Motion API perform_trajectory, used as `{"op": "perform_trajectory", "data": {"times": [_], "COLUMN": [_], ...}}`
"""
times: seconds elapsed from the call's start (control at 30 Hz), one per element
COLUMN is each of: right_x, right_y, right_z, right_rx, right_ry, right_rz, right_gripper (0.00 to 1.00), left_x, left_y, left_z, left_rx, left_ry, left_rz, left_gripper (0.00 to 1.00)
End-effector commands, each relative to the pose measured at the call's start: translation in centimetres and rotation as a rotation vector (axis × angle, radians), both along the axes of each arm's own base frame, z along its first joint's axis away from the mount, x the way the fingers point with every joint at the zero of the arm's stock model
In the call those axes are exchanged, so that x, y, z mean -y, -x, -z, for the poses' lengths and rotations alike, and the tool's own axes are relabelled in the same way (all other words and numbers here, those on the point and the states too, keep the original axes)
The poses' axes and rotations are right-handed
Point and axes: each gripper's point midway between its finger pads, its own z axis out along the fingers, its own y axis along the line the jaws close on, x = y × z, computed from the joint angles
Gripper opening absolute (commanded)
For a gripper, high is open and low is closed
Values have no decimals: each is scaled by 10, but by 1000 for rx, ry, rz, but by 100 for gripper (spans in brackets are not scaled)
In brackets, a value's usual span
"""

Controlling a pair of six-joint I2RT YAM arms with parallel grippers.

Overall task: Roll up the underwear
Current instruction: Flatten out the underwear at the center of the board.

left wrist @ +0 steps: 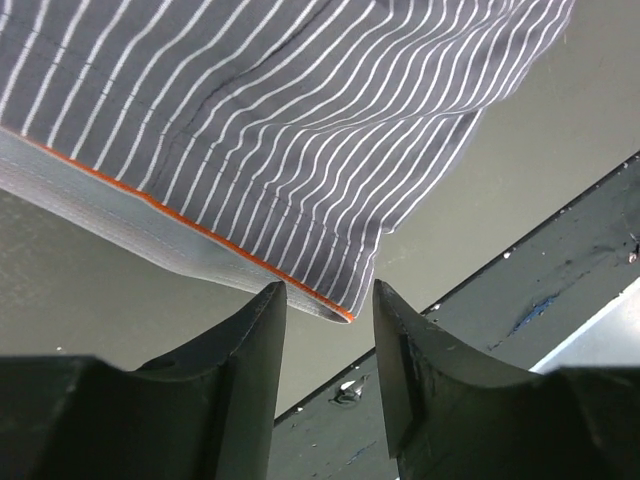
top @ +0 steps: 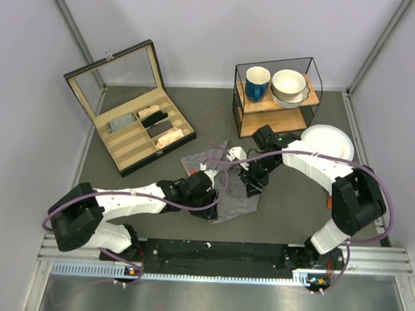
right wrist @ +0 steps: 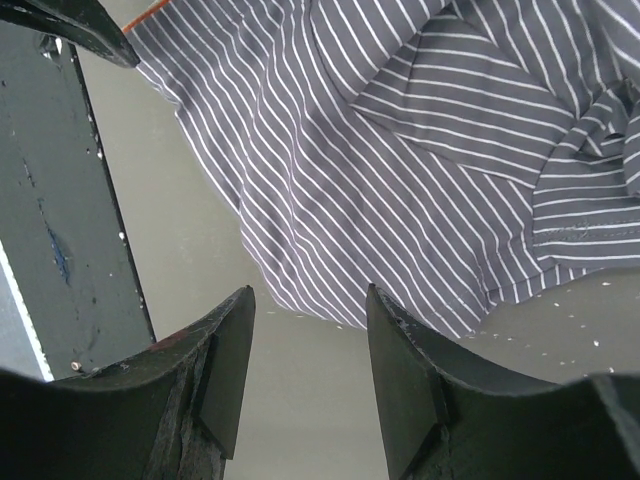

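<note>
Dark fingers of the left claw [left wrist: 327,295] fill the bottom of its wrist view, parted by a modest gap and holding nothing. Just ahead of that gap, almost at the fingertips, I see a corner of the underwear [left wrist: 300,130], where its grey waistband [left wrist: 100,205] with the orange stitch line ends. That corner is the part of the cloth closest to the black rail [left wrist: 500,310].

The right claw [right wrist: 308,300] is likewise part open and empty, over bare desk [top: 295,207] just short of a side hem, farther from the rail.

From above, the garment lies rumpled and partly folded over just beyond the rail's middle, between the two claws, its length slanting away from the rail. I judge the left claw the nearer one for taking the waistband corner.
</note>
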Motion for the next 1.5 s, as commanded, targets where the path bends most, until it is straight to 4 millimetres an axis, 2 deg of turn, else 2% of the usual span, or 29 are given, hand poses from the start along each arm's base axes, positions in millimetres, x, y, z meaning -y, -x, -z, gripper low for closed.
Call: {"op": "perform_trajectory", "data": {"times": [0.0, 0.2, 0.23, 0.27, 0.33, 0.37, 0.43, 0.47, 0.53, 0.73, 0.87, 0.9, 0.93, 1.0, 1.03, 1.07, 1.13, 1.17, 1.2, 1.23, 1.27, 1.3, 1.4, 1.47], "right_x": [3, 8, 10, 11, 12, 12, 13, 13, 14, 16, 22, 25, 26, 29, 30, 30, 26, 24, 22, 22, 18, 18, 17, 22], "right_y": [1, 1, 1, 1, 1, 1, 0, 0, -1, -1, -3, -4, -2, -1, 0, 2, 6, 6, 8, 10, 14, 18, 27, 24], "right_z": [8, 20, 23, 24, 27, 28, 28, 29, 30, 36, 46, 51, 53, 59, 63, 64, 63, 62, 61, 61, 59, 57, 53, 52], "right_rx": [-26, -42, -44, -47, -49, -51, -50, -50, -46, -56, -62, -70, -77, -92, -106, -117, -144, -155, -168, -183, -204, -230, -295, -268], "right_ry": [16, 59, 69, 77, 89, 91, 93, 95, 105, 124, 173, 191, 201, 227, 238, 237, 217, 210, 202, 200, 180, 182, 179, 206], "right_rz": [5, 3, 3, 2, 3, 3, 5, 4, 5, 14, 37, 44, 46, 56, 58, 62, 66, 72, 75, 77, 71, 72, 57, 61], "right_gripper": [49, 49, 49, 49, 49, 49, 49, 49, 49, 49, 50, 50, 49, 49, 49, 48, 47, 47, 45, 43, 40, 31, 16, 13], "left_x": [15, 14, 13, 9, 5, -2, -7, -13, -15, -26, -29, -28, -28, -29, -30, -29, -37, -36, -41, -44, -47, -53, -71, -77], "left_y": [4, 16, 18, 23, 29, 35, 40, 46, 53, 74, 78, 77, 75, 66, 63, 56, 45, 38, 28, 23, 17, 5, -27, -40], "left_z": [-6, -5, -5, 0, -4, 2, -6, -2, -9, 2, 9, 6, 4, -4, -8, -20, -24, -38, -42, -51, -60, -66, -91, -108], "left_rx": [-11, -43, -53, -70, -82, -98, -97, -111, -125, -198, -214, -200, -189, -139, -115, -73, -1, 49, 109, 144, 189, 266, 452, 533], "left_ry": [66, 104, 109, 103, 125, 118, 154, 152, 197, 219, 215, 226, 231, 234, 230, 246, 209, 229, 211, 202, 214, 190, 145, 142], "left_rz": [33, 66, 67, 69, 65, 60, 47, 43, 48, 73, 70, 69, 64, 42, 35, 27, 3, -4, -27, -36, -46, -64, -136, -167], "left_gripper": [43, 12, 2, 1, 0, 0, 0, 0, 0, 0, 0, 1, 9, 16, 26, 31, 38, 46, 49, 57, 59, 62, 73, 80]}}
